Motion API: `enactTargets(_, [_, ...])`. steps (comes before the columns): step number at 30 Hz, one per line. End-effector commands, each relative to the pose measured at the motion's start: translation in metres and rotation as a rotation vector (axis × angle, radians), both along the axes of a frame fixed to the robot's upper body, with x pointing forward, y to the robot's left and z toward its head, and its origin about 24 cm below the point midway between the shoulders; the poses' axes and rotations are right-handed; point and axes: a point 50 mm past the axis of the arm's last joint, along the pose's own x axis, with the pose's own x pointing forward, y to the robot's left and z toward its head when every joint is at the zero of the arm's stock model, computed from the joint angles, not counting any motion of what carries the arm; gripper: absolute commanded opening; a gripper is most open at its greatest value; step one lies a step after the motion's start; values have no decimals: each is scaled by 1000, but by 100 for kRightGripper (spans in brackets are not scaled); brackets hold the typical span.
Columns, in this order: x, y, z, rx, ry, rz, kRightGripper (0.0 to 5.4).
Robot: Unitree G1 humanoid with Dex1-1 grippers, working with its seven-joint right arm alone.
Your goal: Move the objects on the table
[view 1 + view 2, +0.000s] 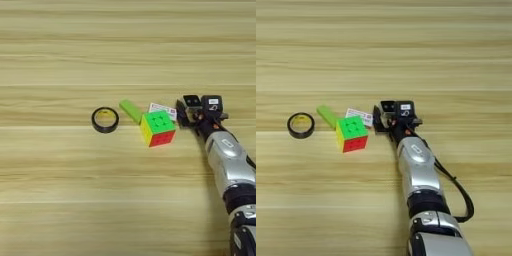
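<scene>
Here the right gripper (382,119), mid-frame, sits just beside the white-and-red card (359,116), jaws seemingly parted, probably to nudge it.

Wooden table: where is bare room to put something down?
The light wooden table is bare behind, in front and left of the black tape ring. It is crowded between the lime-green bar, multicoloured puzzle cube, white-and-red card and black two-finger gripper.

No legible text on anything
</scene>
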Motion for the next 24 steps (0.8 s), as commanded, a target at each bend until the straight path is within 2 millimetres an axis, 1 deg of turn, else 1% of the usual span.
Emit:
enactTargets(1, [19,-3,33,-26,-116,9,371])
enactTargets(2, [19,-3,33,-26,-116,9,367])
enactTargets(4, [19,-3,32,-21,-113,8,335])
enactTargets(7, [18,-4,32,-16,-109,4,310])
enactTargets(11, [11,-3,31,-19,-116,6,256])
enactTargets(15, [-1,0,30,-22,-121,12,248])
enactTargets(24, [-36,14,23,-30,-81,46,248])
